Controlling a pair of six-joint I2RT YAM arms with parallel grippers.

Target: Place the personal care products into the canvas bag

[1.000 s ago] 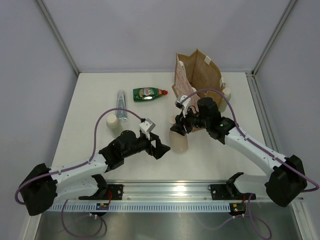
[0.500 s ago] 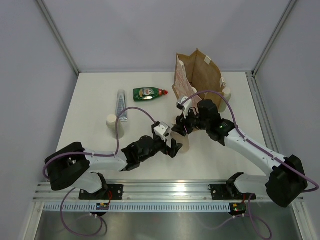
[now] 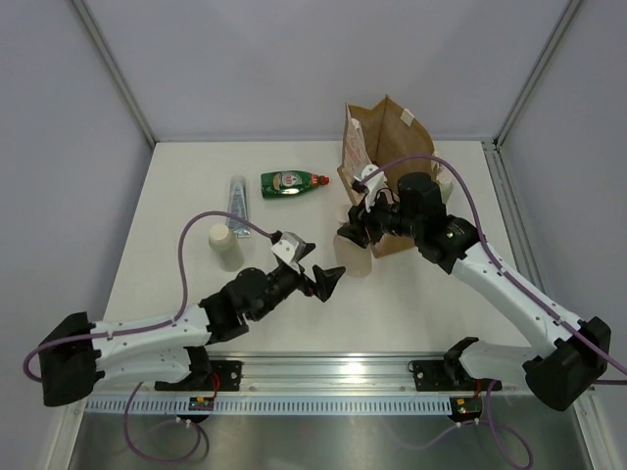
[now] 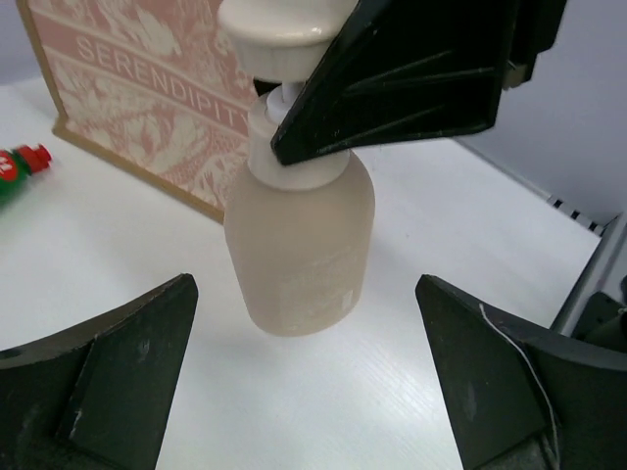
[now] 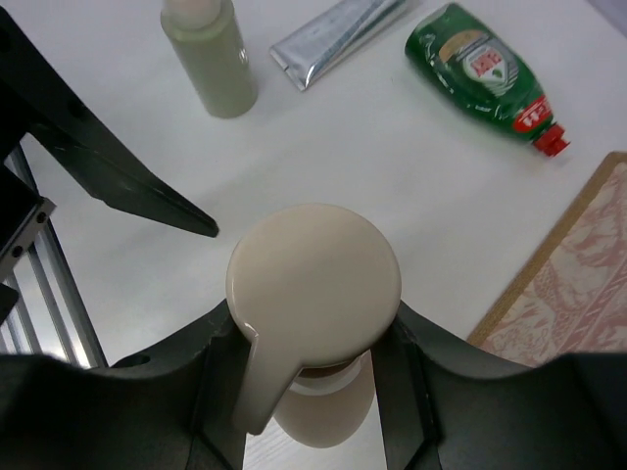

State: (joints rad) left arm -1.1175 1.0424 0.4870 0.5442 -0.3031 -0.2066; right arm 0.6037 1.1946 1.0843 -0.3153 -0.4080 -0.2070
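Nearest the arm bases, the left gripper is held well above the white table, its jaws spread wide and holding nothing. They point at the beige pump bottle, which hangs upright just beyond them, outside the bag. The right gripper is clamped on this bottle's neck, directly beneath the round pump head. The base is clear of the table. To the left, a cream bottle stands upright. Beyond it, a silvery tube lies flat, and a red-capped green bottle lies on its side. The canvas bag stands upright at far right, with a second cream bottle beside it.
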